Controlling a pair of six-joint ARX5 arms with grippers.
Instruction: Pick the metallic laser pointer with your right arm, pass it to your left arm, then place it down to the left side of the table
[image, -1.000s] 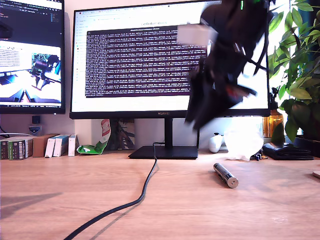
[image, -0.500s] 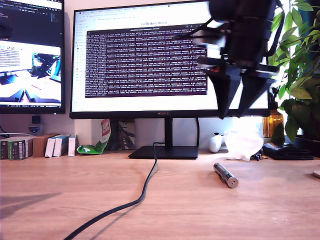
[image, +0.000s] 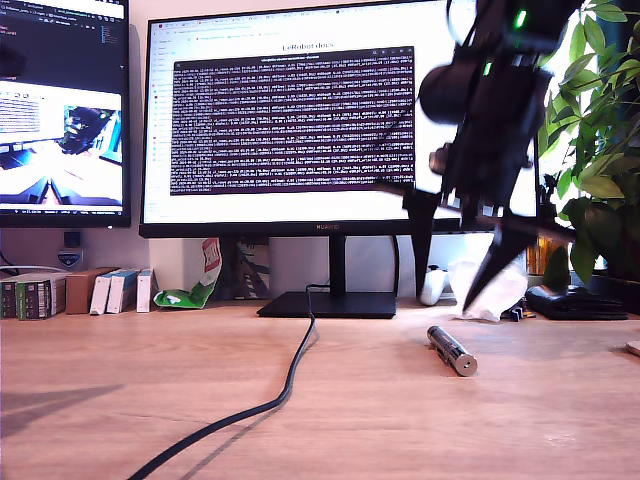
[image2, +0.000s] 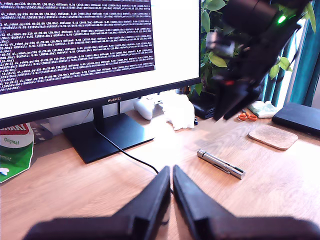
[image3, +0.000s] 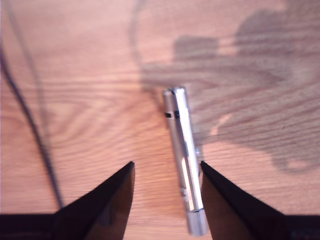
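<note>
My second tool (image: 447, 277) hangs spread apart above the metallic laser pointer (image: 452, 350), which lies on the bench (image: 330, 400); my first tool (image2: 171, 175), fingers together, points toward the pointer.

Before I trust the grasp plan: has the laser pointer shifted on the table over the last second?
No. In the exterior view the laser pointer lies at the same spot beside the monitor stand; only my second gripper has come down above it.

The laser pointer (image3: 184, 167) is glossy silver metal, lying on the table (image: 120, 390) of matt, fine-grained wood.
</note>
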